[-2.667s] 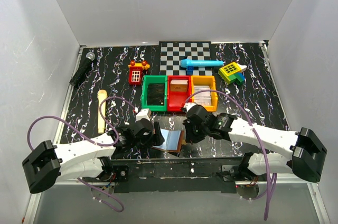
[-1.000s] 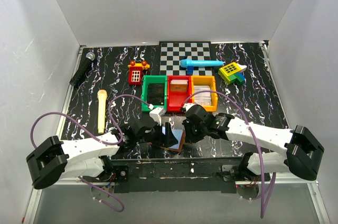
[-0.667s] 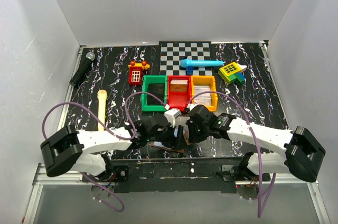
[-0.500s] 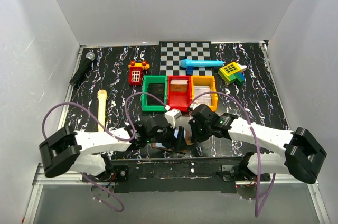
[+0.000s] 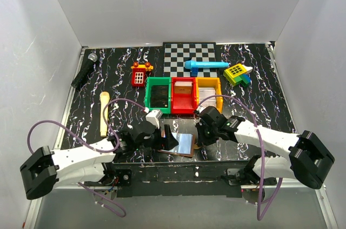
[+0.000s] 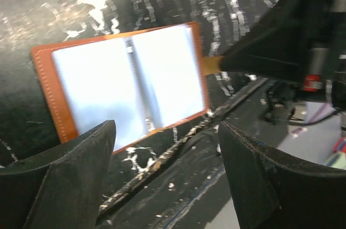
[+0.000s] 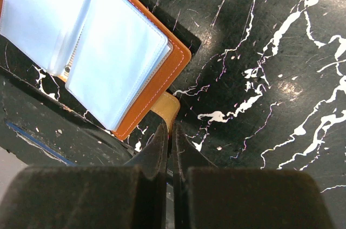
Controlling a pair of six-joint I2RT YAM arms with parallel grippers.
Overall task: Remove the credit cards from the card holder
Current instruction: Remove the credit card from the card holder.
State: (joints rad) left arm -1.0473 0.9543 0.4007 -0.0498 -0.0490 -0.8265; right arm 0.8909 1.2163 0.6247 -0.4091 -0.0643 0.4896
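Note:
The card holder (image 5: pixel 180 145) lies open flat near the table's front edge, brown outside with pale blue-grey inner sleeves. It shows in the left wrist view (image 6: pixel 124 83) and the right wrist view (image 7: pixel 89 45). My right gripper (image 7: pixel 172 127) is shut on the holder's tan closing tab (image 7: pixel 166 107) at its right edge; in the top view it (image 5: pixel 200 137) is just right of the holder. My left gripper (image 5: pixel 164 138) is open and empty, over the left half of the holder, its fingers (image 6: pixel 70 186) wide apart above the table edge. No cards show loose.
Green (image 5: pixel 158 95), red (image 5: pixel 183 94) and orange (image 5: pixel 208 94) bins stand in a row behind the holder. A checkered mat (image 5: pixel 190 59), blue toy (image 5: pixel 205 65), toy blocks (image 5: pixel 238 74), red toy house (image 5: pixel 140 73), microphone (image 5: pixel 84 71) and wooden handle (image 5: pixel 104 113) lie farther off.
The holder was propped half open between the grippers; now it lies spread flat. My left gripper has drawn back to the left off it. My right gripper stays at its right edge.

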